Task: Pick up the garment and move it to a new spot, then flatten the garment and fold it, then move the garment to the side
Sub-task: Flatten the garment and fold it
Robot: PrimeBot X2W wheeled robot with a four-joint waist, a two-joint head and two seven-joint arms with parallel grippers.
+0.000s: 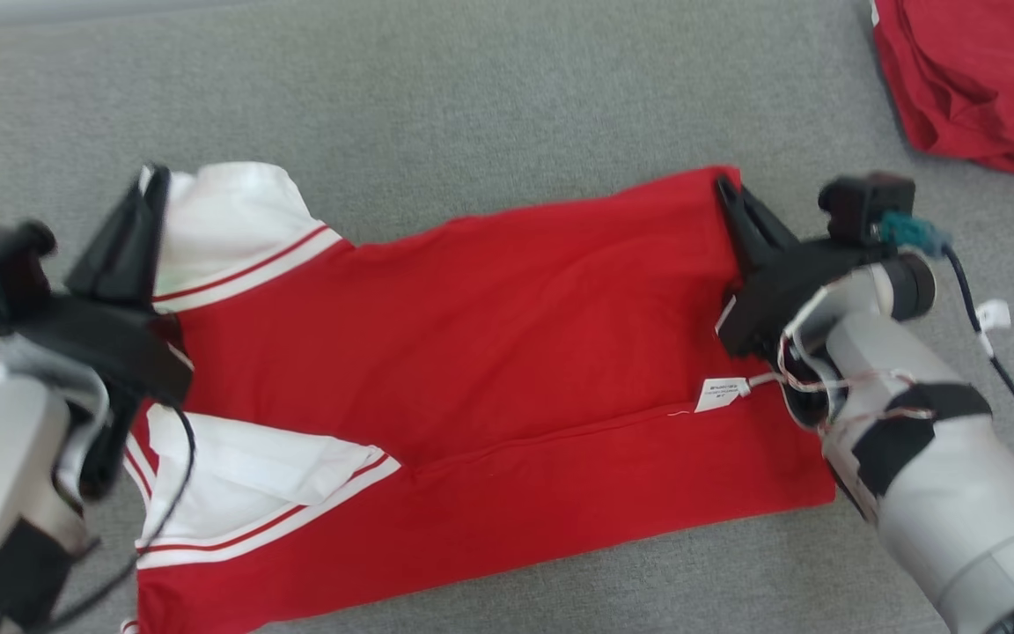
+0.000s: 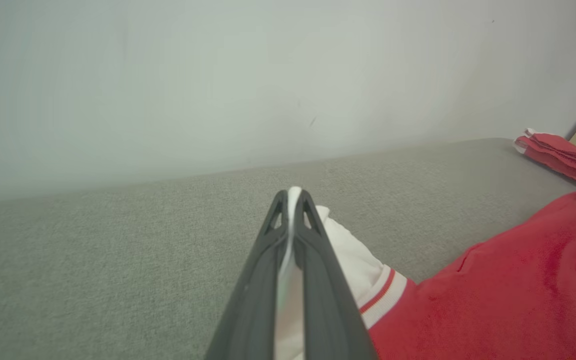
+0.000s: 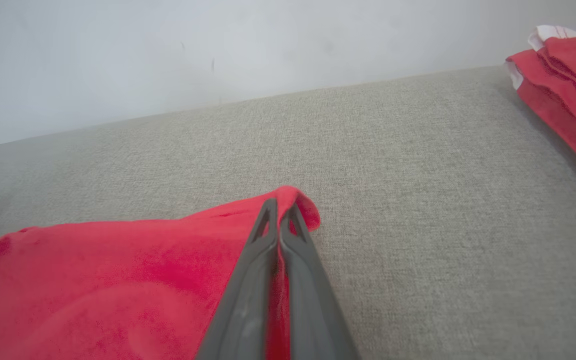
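a red fabric garment with white, red-striped sleeves (image 1: 489,352) is lying spread across the middle of a grey woven fabric surface (image 1: 472,106), its body running from left to right. nearest the robot, the garment's near edge is resting flat, and the near white sleeve (image 1: 243,493) is lying on top of the red cloth at the left. a small white rectangular label (image 1: 723,394) is showing on the red cloth toward the right, just beside the right arm's wrist. a little farther back, the left gripper (image 1: 153,180) is reaching over the left end with its two long dark fingers pressed together on the far white sleeve (image 1: 234,220); in the left wrist view a strip of white cloth is showing between them. at the right end, the right gripper (image 1: 723,187) is pinching the garment's far right corner, and in the right wrist view the red cloth is curling round its closed tips. farthest away, at the far right, a crumpled heap of red cloth with a white edge (image 1: 973,79) is lying well apart from the garment, and a pale plain wall (image 2: 218,75) is rising behind the surface.
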